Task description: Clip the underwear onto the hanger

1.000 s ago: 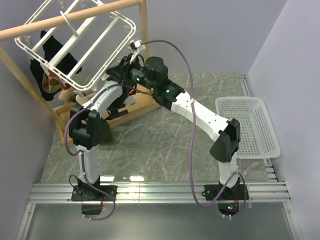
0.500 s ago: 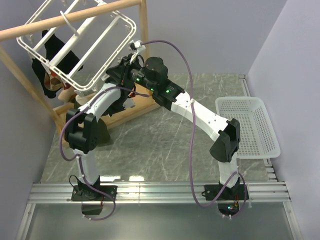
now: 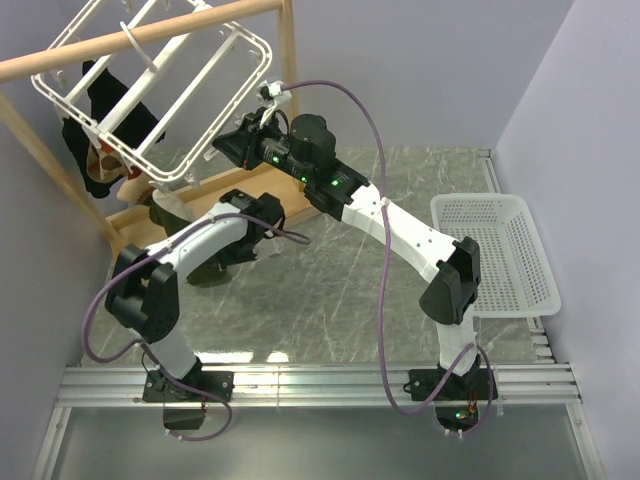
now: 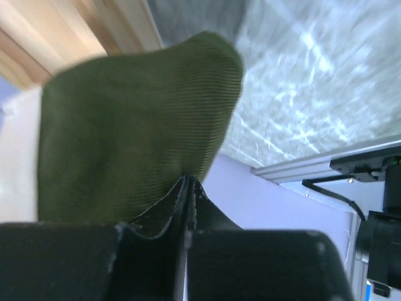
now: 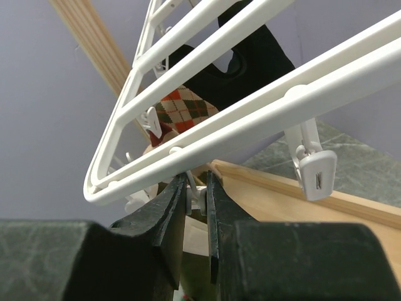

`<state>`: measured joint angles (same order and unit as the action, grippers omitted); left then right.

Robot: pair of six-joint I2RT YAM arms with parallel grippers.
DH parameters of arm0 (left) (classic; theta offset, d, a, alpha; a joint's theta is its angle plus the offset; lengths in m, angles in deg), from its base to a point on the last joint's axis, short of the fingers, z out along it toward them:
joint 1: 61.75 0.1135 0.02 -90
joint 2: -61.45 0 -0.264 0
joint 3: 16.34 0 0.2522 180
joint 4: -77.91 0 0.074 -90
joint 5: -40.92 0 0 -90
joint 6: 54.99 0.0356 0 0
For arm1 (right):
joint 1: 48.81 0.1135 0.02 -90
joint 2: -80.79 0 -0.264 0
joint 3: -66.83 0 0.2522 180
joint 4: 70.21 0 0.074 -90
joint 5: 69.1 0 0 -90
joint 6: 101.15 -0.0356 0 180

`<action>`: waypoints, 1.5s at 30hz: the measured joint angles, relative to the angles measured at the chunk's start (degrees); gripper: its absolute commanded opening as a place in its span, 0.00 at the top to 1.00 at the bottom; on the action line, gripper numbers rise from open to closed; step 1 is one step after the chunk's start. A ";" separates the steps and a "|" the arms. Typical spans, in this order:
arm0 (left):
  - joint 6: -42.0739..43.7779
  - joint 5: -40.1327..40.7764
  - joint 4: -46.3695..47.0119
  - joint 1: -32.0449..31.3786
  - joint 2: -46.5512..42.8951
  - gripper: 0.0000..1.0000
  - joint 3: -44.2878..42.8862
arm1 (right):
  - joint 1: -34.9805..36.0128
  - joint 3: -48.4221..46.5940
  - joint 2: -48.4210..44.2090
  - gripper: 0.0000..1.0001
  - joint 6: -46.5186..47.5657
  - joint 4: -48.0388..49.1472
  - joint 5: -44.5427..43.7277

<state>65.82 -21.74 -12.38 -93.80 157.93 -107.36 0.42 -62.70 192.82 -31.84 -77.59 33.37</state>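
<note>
Our left gripper is shut on nothing in front of the underwear (image 4: 131,125), above the bench near its far left corner. Our right gripper (image 5: 195,180) squeezes a clip (image 5: 196,200) beneath the hanger (image 5: 250,119) there.

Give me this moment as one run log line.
left gripper: shut on nothing, by underwear | right gripper: shut on clip under hanger | underwear: hanging from a hanger clip

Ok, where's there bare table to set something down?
The table is bare in the middle, between left arm and right arm, and back right beside the basket. Back left is crowded: wooden stand, hanger, hanging underwear.
</note>
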 measured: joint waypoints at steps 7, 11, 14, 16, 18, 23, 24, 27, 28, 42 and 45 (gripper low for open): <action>1.07 2.89 -0.22 7.52 -8.46 0.87 7.56 | 0.00 0.09 0.00 1.00 0.44 0.07 -0.66; 3.02 3.93 0.00 10.34 -12.66 0.78 10.69 | 0.00 0.09 0.00 1.00 0.46 0.07 -0.81; 5.46 3.98 0.44 12.57 -16.04 0.69 13.64 | 0.00 0.09 0.00 1.00 0.57 0.07 -0.83; 7.65 4.00 2.32 14.88 -18.27 0.63 15.76 | 0.00 0.09 0.00 1.00 0.61 0.07 -0.83; 11.10 4.33 5.55 17.33 -21.27 0.61 18.84 | 0.00 0.09 0.00 1.00 0.61 0.07 -0.85; 20.41 4.85 11.02 19.34 -30.47 0.45 26.53 | 0.00 0.09 0.00 1.00 0.61 0.09 -0.85; 21.31 4.09 11.19 19.39 -31.32 0.42 26.47 | 0.00 0.09 0.00 1.00 0.63 0.09 -0.85; 21.94 2.86 12.41 19.39 -32.00 0.42 24.96 | 0.00 0.11 0.00 1.00 0.63 0.11 -0.83; 21.18 2.80 12.24 19.65 -31.06 0.43 24.28 | 0.00 0.20 0.00 1.00 0.63 0.24 -0.85; 15.82 -8.79 2.71 15.96 -28.94 0.30 14.23 | 0.00 0.70 -0.02 1.00 0.85 0.85 -0.85; 15.06 -10.95 1.84 2.73 -33.05 0.14 14.03 | 0.00 0.70 -0.02 1.00 0.87 0.85 -0.85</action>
<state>80.88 -32.69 -10.55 -91.07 124.89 -93.33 0.42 -62.00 192.80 -30.97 -76.74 32.51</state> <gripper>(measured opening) 0.754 0.227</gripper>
